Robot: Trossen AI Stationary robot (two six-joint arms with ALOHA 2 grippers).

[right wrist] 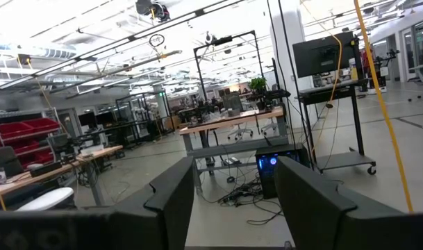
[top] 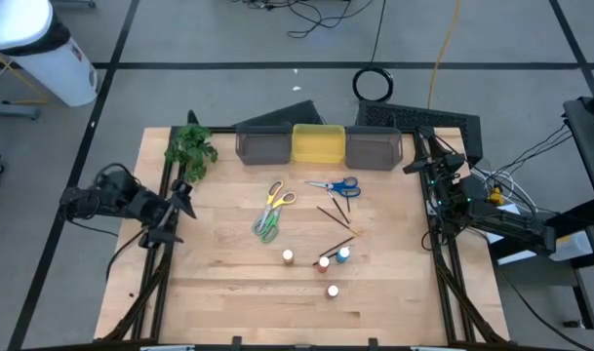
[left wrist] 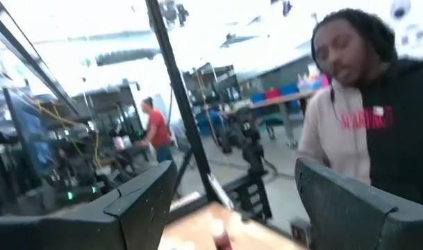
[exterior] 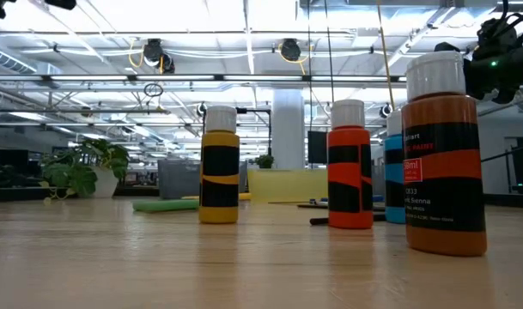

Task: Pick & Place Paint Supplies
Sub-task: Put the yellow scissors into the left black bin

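Note:
Four small white-capped paint bottles [top: 324, 261] stand upright near the table's front middle. In the low view they show yellow [exterior: 219, 167], red-orange [exterior: 350, 167], blue [exterior: 394, 176] and brown-orange [exterior: 446, 154]. Thin dark brushes [top: 334, 214] lie flat beside them. Yellow-green scissors [top: 272, 210] and blue scissors [top: 336, 185] lie farther back. My left gripper [top: 182, 213] is open at the table's left edge, raised above the wood [left wrist: 235, 201]. My right gripper [top: 420, 154] is open at the far right edge, pointing out into the room [right wrist: 235, 201].
Two grey bins [top: 260, 145] [top: 374, 148] flank a yellow bin [top: 319, 142] along the far edge. A green leafy plant [top: 191, 151] sits at the far left corner. A person [left wrist: 364, 118] stands beyond the table in the left wrist view. Bare wood lies around the supplies.

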